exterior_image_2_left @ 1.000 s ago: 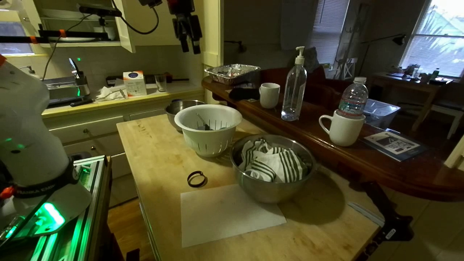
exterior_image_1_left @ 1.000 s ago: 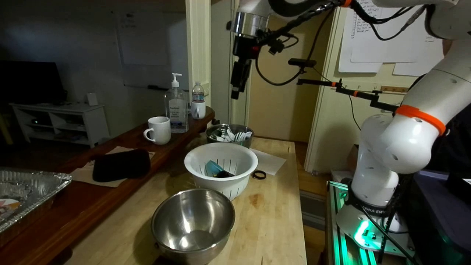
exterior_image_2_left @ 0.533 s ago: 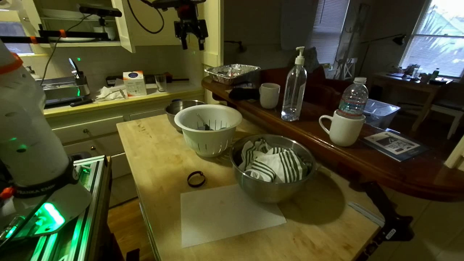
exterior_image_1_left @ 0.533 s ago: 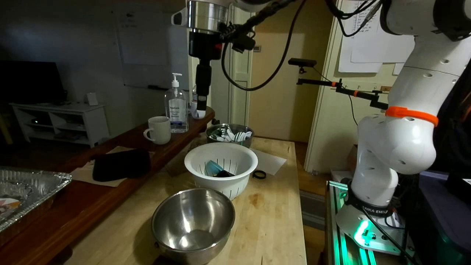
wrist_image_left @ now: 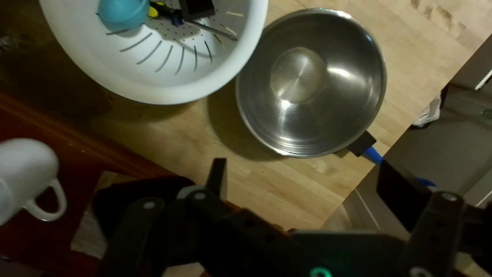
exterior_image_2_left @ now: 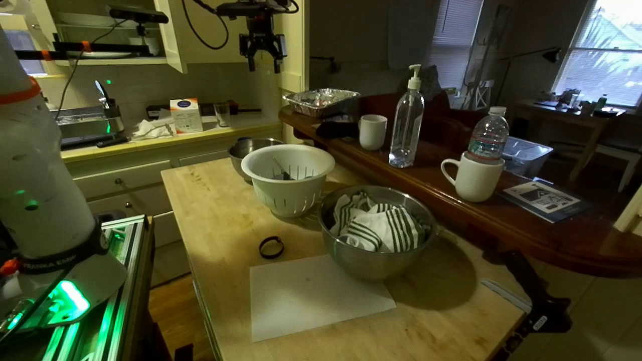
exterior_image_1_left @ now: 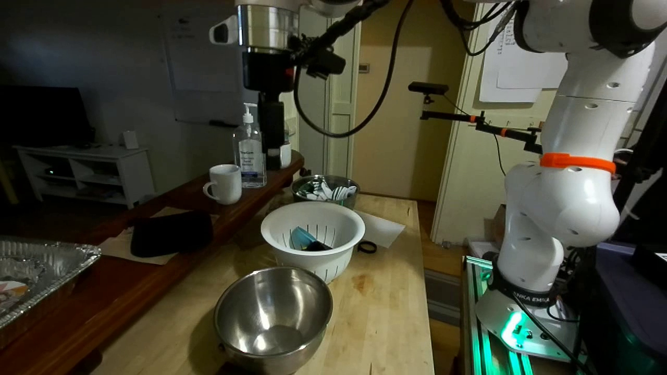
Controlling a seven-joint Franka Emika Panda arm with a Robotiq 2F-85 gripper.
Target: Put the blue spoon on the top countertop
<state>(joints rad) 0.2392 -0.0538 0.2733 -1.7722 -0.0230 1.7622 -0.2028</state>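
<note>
The dark top surface [exterior_image_1_left: 101, 304] is carrying a foil tray [exterior_image_1_left: 70, 268] and a mug [exterior_image_1_left: 228, 183]; the claw [exterior_image_2_left: 265, 68] is hanging overhead, spread wide, holding nothing; beside a steel bowl [exterior_image_1_left: 234, 317] a bright-blue piece [wrist_image_left: 371, 154] is showing; in the colander [exterior_image_1_left: 312, 264] a light-blue piece [exterior_image_1_left: 299, 238] is lying. I cannot tell which, if either, is the spoon.

Lighting dim overall. In an exterior view: drawers [exterior_image_2_left: 143, 175] and open cabinet door [exterior_image_2_left: 170, 37] beyond far end of pale worktop [exterior_image_2_left: 215, 210]; wood floor [exterior_image_2_left: 173, 296] beside worktop; bright window [exterior_image_2_left: 602, 65] well apart from it. In an exterior view: tan wall [exterior_image_1_left: 406, 156] past worktop; white stand [exterior_image_1_left: 86, 153], black screen [exterior_image_1_left: 44, 117] well apart from worktop.
</note>
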